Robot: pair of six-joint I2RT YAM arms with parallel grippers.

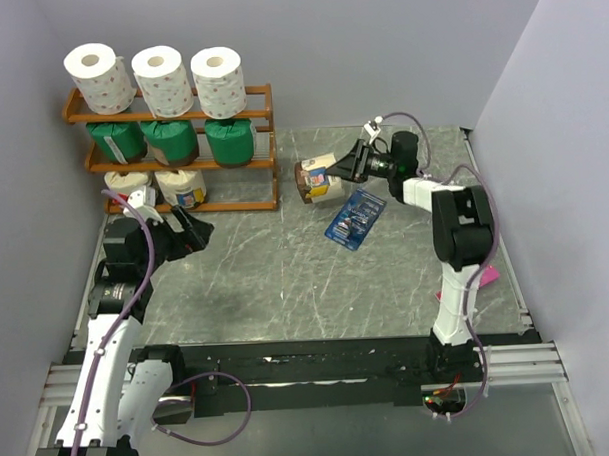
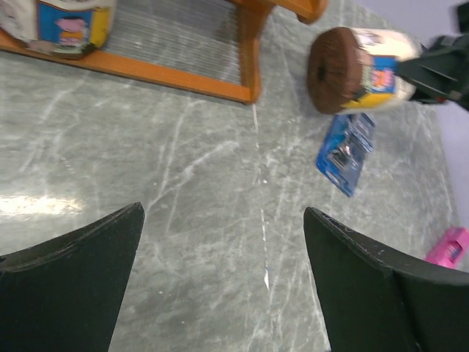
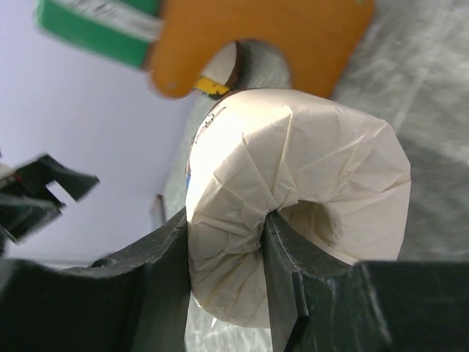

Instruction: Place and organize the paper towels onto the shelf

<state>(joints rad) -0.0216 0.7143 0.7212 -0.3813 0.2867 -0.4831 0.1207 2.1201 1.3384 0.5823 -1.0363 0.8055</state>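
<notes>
- Orange-brown wooden slatted shelf [image 1: 264, 119], three tiers, open sides, standing at the far left of the grey marbled desk [image 1: 286, 279].
- Top tier: three bare white paper-towel rolls with faint dots [image 1: 162, 78], upright in a row.
- Middle tier: three green-wrapped rolls [image 1: 169, 141], side by side.
- Bottom tier: two cream-and-brown-wrapped rolls with blue picture labels [image 1: 158, 185], in the left and middle places.
- Third cream-and-brown-wrapped roll [image 1: 315, 183]: off the shelf, just right of its end post, held on its side with the brown end towards the shelf. It cannot be told whether it touches the desk.
- Right gripper [image 1: 333, 172]: jaws closed on this third roll. In the right wrist view one finger [image 3: 286, 271] appears to sit inside the crumpled cream end hollow, with the other outside the wall.
- Left gripper [image 1: 197, 232]: jaws spread wide with nothing between them, over the desk in front of the shelf.
- Flat dark-blue packet [image 1: 355, 218]: on the desk, just beside the held roll.
- Small pink item [image 1: 486, 275]: near the desk's right edge, by the right arm.
</notes>
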